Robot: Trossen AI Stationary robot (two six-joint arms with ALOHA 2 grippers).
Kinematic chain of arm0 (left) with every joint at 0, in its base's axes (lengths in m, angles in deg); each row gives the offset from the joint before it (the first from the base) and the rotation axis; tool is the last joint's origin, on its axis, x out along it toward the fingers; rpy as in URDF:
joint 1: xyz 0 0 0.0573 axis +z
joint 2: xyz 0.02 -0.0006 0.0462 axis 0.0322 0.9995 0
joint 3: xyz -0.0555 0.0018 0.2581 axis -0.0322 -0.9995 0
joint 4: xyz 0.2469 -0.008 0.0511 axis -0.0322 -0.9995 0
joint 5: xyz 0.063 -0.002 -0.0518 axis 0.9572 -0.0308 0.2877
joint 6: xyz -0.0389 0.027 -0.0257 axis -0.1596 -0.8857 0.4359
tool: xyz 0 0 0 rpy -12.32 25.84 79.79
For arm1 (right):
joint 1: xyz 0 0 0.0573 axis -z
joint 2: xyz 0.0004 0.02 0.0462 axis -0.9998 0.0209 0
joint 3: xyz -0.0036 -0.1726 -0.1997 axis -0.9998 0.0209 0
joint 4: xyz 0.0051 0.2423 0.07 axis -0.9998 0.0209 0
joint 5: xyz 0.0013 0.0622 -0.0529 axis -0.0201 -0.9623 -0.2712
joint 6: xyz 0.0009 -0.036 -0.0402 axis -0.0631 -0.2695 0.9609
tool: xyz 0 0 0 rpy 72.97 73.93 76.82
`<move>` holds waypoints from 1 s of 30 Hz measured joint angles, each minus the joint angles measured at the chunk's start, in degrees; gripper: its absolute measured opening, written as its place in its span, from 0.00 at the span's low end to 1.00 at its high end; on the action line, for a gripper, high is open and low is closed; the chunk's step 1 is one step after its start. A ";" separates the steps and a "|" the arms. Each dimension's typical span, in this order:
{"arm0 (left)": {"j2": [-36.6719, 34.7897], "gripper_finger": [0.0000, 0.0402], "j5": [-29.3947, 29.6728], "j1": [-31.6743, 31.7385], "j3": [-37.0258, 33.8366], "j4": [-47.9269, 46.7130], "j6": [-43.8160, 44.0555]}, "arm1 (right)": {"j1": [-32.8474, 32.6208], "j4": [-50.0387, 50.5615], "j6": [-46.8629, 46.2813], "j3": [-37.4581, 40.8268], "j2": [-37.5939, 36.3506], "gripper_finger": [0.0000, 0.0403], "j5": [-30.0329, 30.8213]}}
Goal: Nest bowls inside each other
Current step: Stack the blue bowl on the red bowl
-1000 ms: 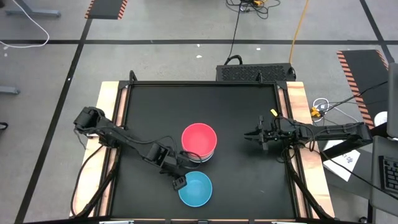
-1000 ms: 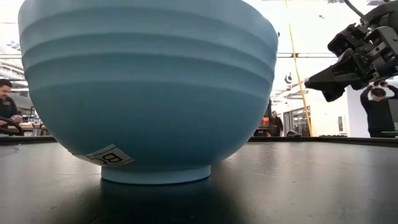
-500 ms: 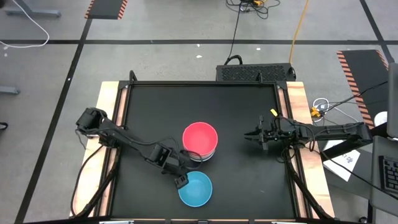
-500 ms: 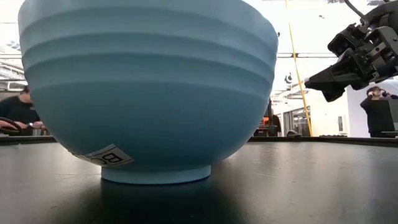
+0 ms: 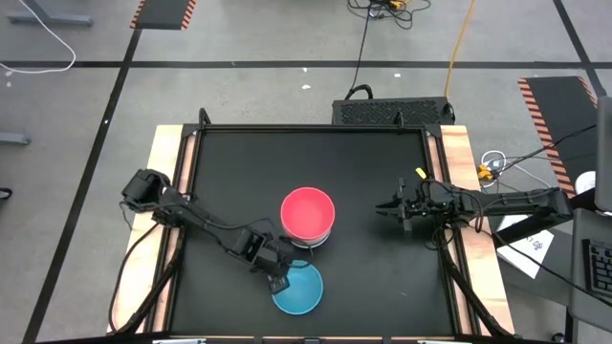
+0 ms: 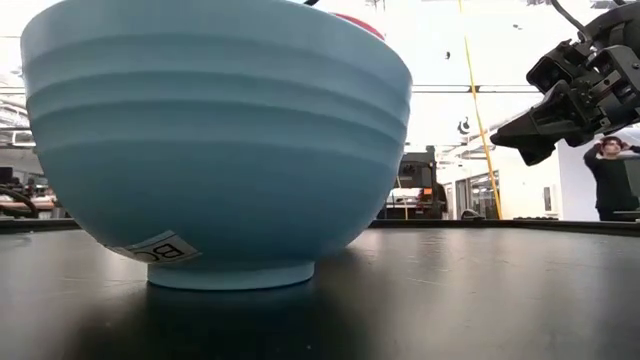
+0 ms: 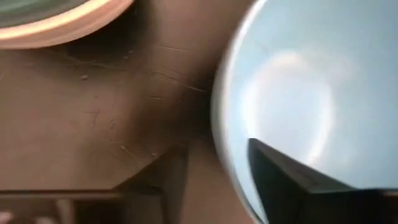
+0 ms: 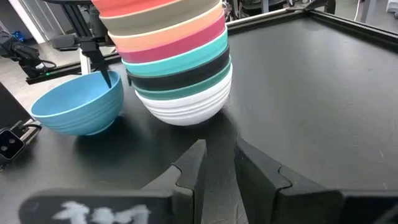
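Note:
A light blue bowl [image 5: 302, 292] [image 6: 215, 150] stands on its foot near the table's front edge. Just beyond it stands a stack of nested bowls [image 5: 307, 216] [image 8: 177, 62], red on top and white at the bottom, resting on the white bowl's foot. My left gripper [image 5: 279, 282] [image 7: 216, 149] is at the blue bowl's far-left rim and is open astride it. My right gripper [image 5: 384, 207] [image 8: 219, 150] hovers at the right of the mat, pointing toward the stack, with a narrow gap between its fingers and nothing in it. My left gripper is astride the light blue bowl's rim [image 7: 219, 124] on its far-left side. One finger [image 7: 286, 177] is inside the bowl and the other outside, coming steeply from above and slanting from the table's left. The bowl's foot [image 6: 232, 275] stays on the table.
The black mat [image 5: 239, 162] is framed by wooden rails [image 5: 164, 191] at left and right. The stack stands a finger's width from the blue bowl. Bare mat lies at the far and left sides. A person [image 6: 610, 175] shows in the room beyond.
My left gripper has sunk and gone toward the table's near edge onto the blue bowl's rim, and its fingers are open astride the rim. The bowl has slid a little across the mat, its foot staying on the table.

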 joint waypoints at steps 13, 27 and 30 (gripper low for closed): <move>-0.42 0.02 -1.51 -2.46 0.00 5.64 -7.83 | -0.02 -0.06 0.00 0.01 -0.01 0.18 0.00; -10.90 0.01 13.52 -10.72 0.04 9.55 -13.06 | -0.02 -1.35 -0.20 0.00 -0.02 0.18 0.00; -11.67 0.01 15.85 -11.44 0.07 5.67 -9.69 | -0.02 -1.37 -0.24 0.00 0.00 0.18 0.02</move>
